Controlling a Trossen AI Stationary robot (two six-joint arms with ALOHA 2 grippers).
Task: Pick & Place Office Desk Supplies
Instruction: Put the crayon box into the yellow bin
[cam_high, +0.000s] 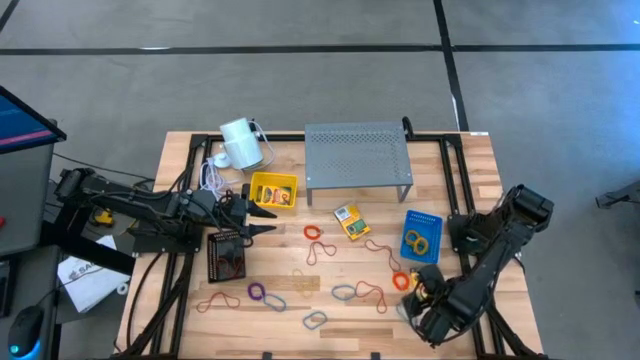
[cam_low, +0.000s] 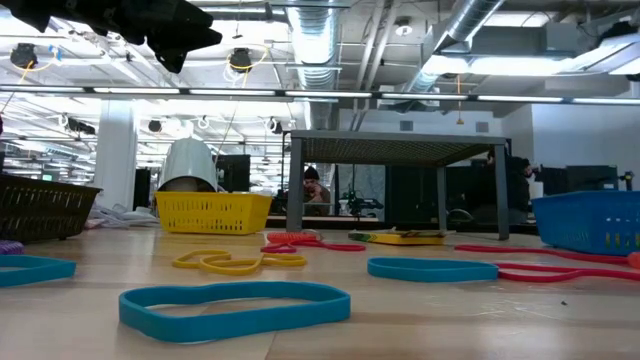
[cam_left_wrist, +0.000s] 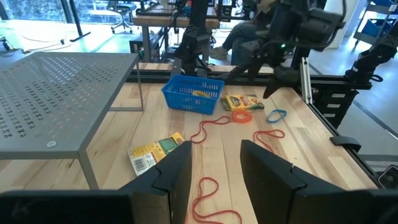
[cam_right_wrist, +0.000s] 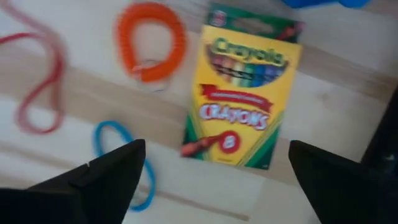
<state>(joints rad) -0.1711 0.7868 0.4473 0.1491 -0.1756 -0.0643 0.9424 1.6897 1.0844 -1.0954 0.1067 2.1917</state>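
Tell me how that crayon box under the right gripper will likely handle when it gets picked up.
The crayon box lies flat on the table, so it probably won't roll or tip. It looks like thin printed cardboard, likely light and stiff, though a hard pinch might crush it. The right gripper hangs open above it, and its glossy faces could slip a little.

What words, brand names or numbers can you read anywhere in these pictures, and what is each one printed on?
"Crayola": top band of the crayon box under the right gripper, right wrist view.
"CRAYONS": red band across the same box.
"8": lower part of the same box.
Small red line above "CRAYONS": too blurred to read.
Second crayon box by the grey shelf: print too small to read.
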